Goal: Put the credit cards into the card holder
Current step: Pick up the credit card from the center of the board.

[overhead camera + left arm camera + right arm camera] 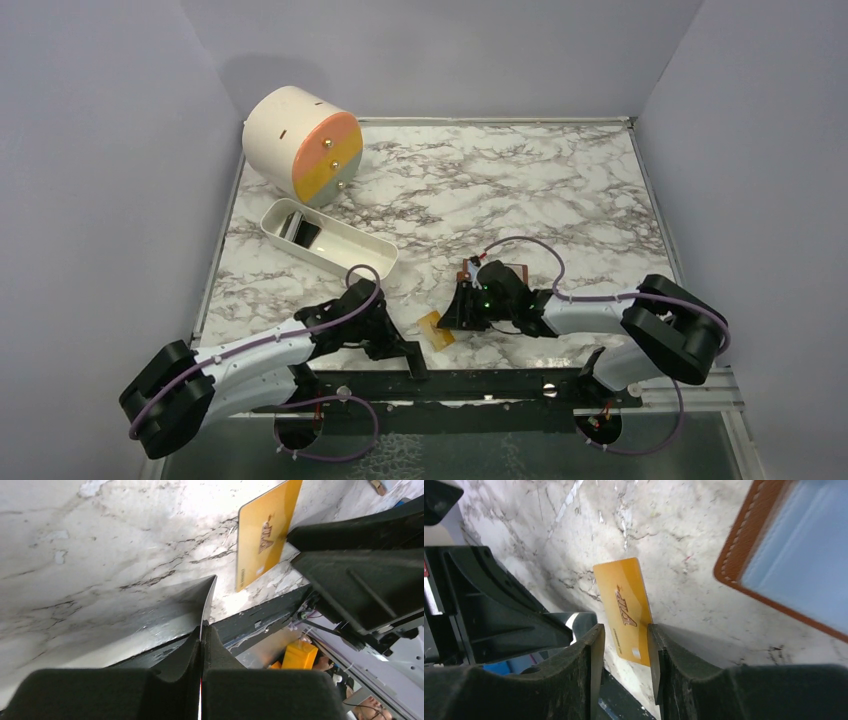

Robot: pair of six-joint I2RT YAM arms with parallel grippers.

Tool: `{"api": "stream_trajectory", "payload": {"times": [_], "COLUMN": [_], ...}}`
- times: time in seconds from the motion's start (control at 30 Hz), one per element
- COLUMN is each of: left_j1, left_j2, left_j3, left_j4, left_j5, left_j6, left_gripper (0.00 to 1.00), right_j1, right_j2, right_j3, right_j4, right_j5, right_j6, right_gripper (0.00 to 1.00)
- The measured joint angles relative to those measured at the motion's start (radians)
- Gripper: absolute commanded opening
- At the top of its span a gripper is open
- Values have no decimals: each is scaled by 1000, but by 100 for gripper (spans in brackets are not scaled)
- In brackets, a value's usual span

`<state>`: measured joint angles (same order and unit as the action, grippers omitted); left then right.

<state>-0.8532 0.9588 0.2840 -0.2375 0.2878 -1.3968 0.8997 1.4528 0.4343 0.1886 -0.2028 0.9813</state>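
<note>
Since the right pincer (624, 629) stands half open, with a fingertip on either side of the yellow card's (623, 597) near end, we judge the step in hand to be lifting that card off the counter (520, 190). The card lies flat near the counter's front edge, so we would press one finger down at a long edge to tip it up. We would then close squarely across the short end, leaving the far end free to slide into a pocket.

The wallet (789, 555) lies open just beyond, its pale blue lining up, apart from the card. The left pincer (201, 636) is clamped tight on a dark card (170, 605) close by, and we would hold it clear of the pickup. What look like more dark cards (297, 230) sit in the white tray (352, 247).

The yellow card bears ornate lettering that reads "VIP"; its small print is too fine for us to read.
</note>
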Motion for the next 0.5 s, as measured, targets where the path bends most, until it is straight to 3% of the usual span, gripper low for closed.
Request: {"api": "stream_trajectory", "payload": {"times": [0.5], "left_j1": [0], "left_j2": [77], "left_j3": [10], "left_j4": [67], "left_j5": [5], "left_j6": [11], "left_gripper": [0], "right_j1": [49], "right_j2": [37], "right_j3": [23], "right_j4": [10], "right_j5": [-19], "right_j6": [34], "right_gripper": [38]}}
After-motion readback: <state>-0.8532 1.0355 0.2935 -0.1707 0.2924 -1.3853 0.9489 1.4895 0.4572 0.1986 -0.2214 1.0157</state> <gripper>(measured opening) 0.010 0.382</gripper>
